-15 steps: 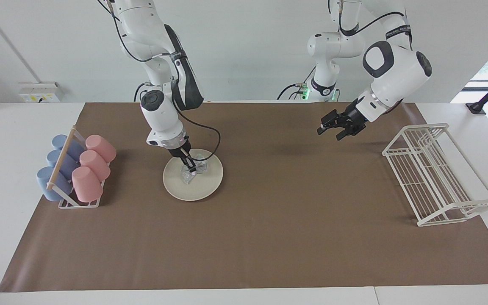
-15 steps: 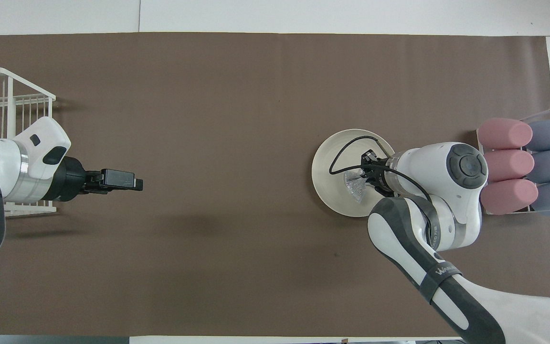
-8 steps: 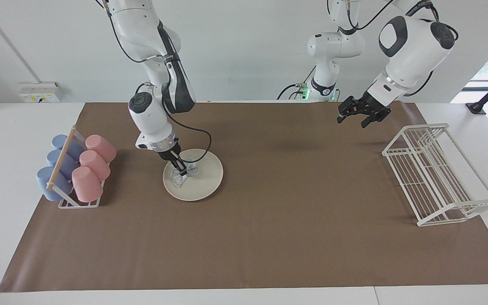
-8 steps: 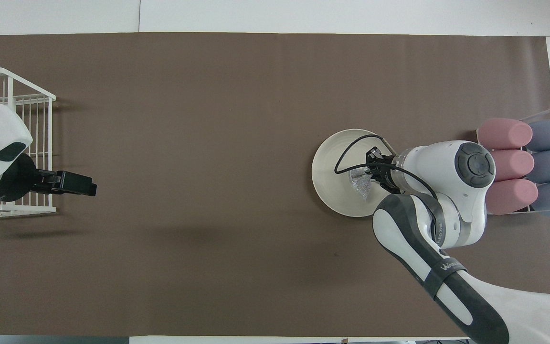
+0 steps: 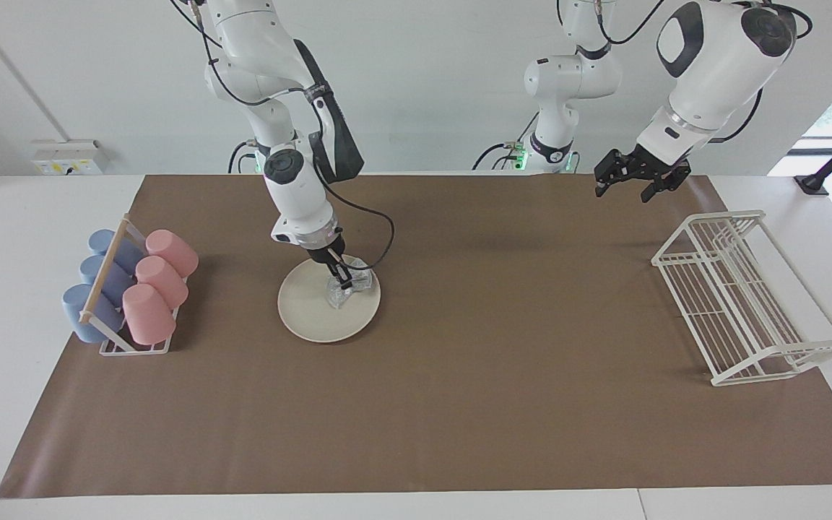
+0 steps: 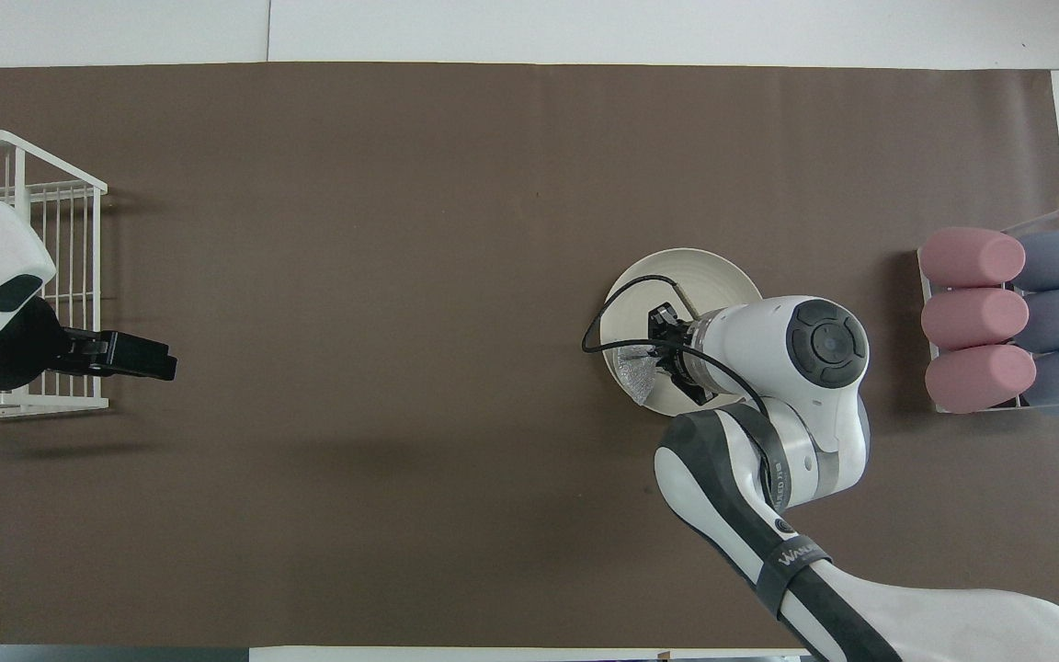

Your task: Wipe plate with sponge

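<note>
- Two Franka arms work over a brown mat (image 5: 459,404) that covers most of a white table (image 5: 26,217).
- Right arm reaches down to the plate; left arm waits, raised above the mat.
- White wire dish rack (image 5: 741,303) stands at the left arm's end of the mat, at 3 o'clock from the mat's middle in the facing view.
- Cup rack (image 5: 109,289) at the right arm's end, at 9 o'clock in the same view, holds three pink cups (image 5: 159,278) and three blue cups (image 5: 94,274), all lying on their sides.
- Cream-white plate (image 5: 308,310) lies flat on the mat, at 3 o'clock from the cup rack in the facing view, near it but apart.
- Left gripper (image 5: 623,193) hangs over the mat's edge by the robots, at 11 o'clock from the wire rack in the facing view, fingers spread apart and holding nothing.
- Right gripper (image 5: 344,282) points down over the plate, fingers pinched onto the sponge.
- Silvery crinkled sponge (image 5: 349,292) sits on the plate, at about 2 o'clock from the plate's middle in the facing view, reaching the rim there.
</note>
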Action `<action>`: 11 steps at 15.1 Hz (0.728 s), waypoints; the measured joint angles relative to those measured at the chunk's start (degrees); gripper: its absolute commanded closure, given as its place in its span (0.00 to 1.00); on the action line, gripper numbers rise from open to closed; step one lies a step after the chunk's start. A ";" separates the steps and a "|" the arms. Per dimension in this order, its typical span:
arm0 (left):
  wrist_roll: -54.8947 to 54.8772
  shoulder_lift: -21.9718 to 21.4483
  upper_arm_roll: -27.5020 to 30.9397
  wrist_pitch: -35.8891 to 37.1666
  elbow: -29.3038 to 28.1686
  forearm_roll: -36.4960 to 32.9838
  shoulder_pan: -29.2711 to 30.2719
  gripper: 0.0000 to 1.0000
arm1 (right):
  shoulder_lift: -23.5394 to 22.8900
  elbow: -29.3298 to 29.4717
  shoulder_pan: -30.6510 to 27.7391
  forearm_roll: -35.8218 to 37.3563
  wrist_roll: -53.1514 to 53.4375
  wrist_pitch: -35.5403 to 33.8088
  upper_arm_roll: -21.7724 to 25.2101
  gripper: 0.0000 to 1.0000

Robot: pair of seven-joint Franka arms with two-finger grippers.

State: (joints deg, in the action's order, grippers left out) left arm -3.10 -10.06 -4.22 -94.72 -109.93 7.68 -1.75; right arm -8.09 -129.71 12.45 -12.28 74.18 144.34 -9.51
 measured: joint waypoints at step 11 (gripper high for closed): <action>0.02 -0.02 0.00 0.00 0.04 -0.02 0.00 0.00 | -0.07 0.04 -8.05 0.00 -17.39 0.23 0.41 1.00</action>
State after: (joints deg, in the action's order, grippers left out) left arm -3.08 -10.08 -4.22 -94.73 -109.89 7.66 -1.75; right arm -8.16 -129.67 4.41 -12.29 56.79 144.58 -9.11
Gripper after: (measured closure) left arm 0.000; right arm 0.903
